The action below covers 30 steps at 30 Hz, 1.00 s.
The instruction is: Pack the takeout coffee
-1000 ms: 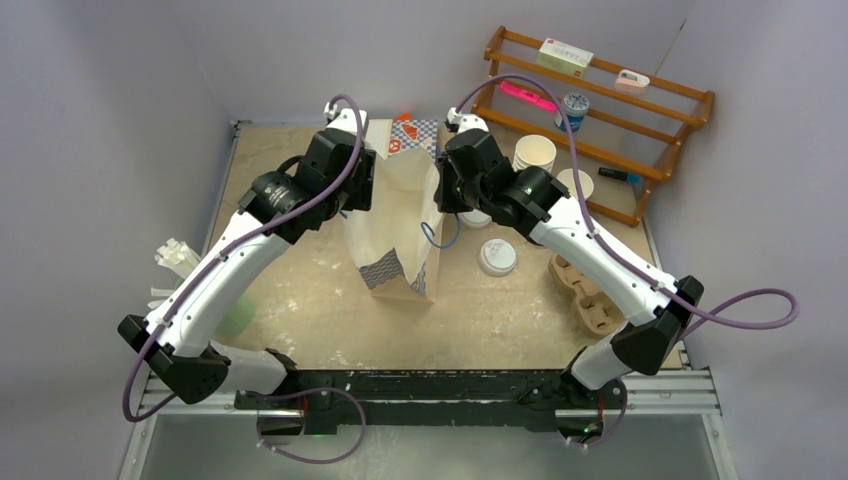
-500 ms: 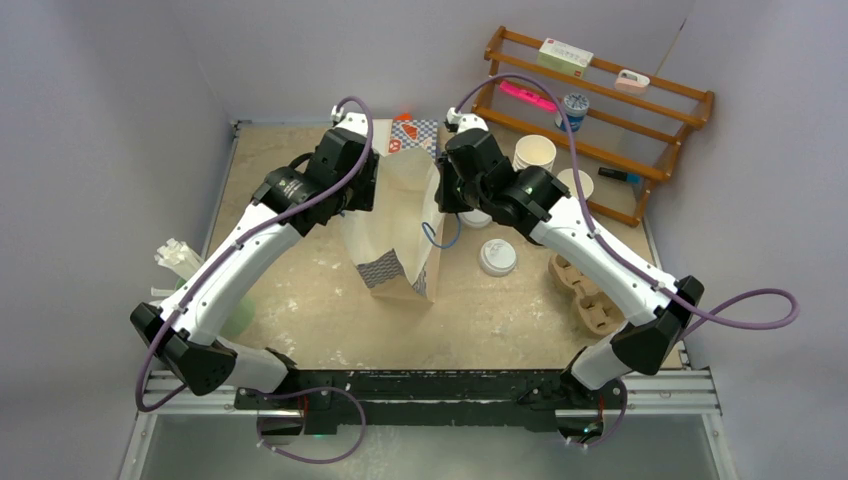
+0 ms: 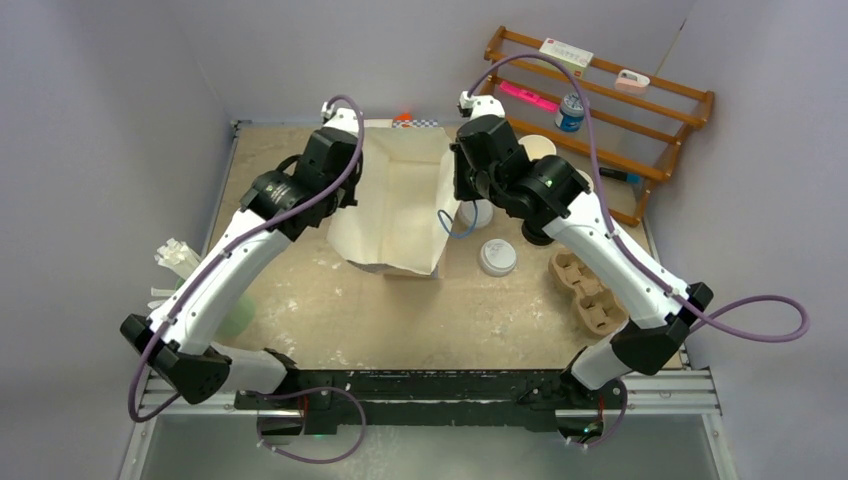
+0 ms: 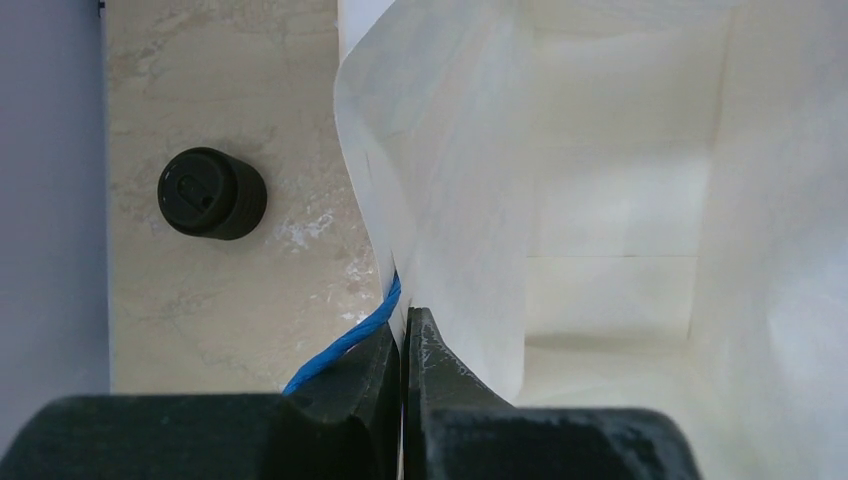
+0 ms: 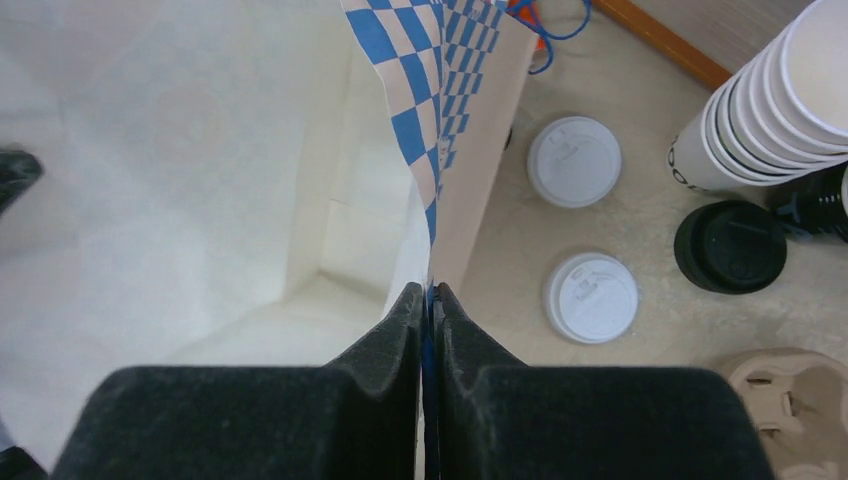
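A white paper bag (image 3: pixel 395 210) with a blue checked outside stands mid-table, its mouth spread wide. My left gripper (image 4: pixel 403 320) is shut on the bag's left wall beside a blue twisted handle (image 4: pixel 345 345). My right gripper (image 5: pixel 430 293) is shut on the right wall (image 5: pixel 470 150). In the left wrist view one takeout coffee (image 4: pixel 211 193), a cup with a black lid, stands on the table left of the bag. Another black-lidded cup (image 5: pixel 729 246) stands to the bag's right. The bag's inside (image 4: pixel 610 280) holds nothing I can see.
Two loose white lids (image 5: pixel 574 161) (image 5: pixel 591 297) and a stack of lidless white cups (image 5: pixel 770 110) sit right of the bag. A cardboard cup carrier (image 3: pixel 590 290) lies near the right arm. A wooden rack (image 3: pixel 600 100) stands at the back right. White utensils (image 3: pixel 175 258) lie at the left edge.
The left gripper has shut on the bag's left wall. The two arms have drawn apart, and the bag's narrow mouth now gapes wide.
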Each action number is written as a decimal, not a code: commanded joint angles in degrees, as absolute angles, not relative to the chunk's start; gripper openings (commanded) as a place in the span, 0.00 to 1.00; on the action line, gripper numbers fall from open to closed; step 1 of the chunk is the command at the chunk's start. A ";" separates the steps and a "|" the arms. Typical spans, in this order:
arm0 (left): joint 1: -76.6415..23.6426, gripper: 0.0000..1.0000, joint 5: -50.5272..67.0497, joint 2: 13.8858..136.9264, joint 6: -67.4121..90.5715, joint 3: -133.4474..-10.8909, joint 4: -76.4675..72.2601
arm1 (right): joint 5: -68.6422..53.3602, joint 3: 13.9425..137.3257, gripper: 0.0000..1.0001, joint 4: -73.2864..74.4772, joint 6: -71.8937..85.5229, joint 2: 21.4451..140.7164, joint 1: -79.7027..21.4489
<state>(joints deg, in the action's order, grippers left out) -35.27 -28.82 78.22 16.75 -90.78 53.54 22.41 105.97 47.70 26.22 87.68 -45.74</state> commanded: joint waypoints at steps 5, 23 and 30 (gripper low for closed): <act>-34.93 0.00 -29.44 67.91 11.90 -90.67 48.41 | 31.26 105.39 0.17 51.52 22.76 86.66 -45.43; -34.93 0.00 -17.32 56.33 10.44 -79.60 33.20 | 12.89 97.96 0.59 37.64 20.21 82.18 -45.44; -34.85 0.00 -14.11 64.34 17.76 -92.67 49.46 | 2.48 100.02 0.81 36.22 23.57 83.10 -45.44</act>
<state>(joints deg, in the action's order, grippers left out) -35.24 -16.64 61.60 12.84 -84.44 40.82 10.50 97.97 38.54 21.54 82.52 -45.69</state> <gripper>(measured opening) 0.024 0.746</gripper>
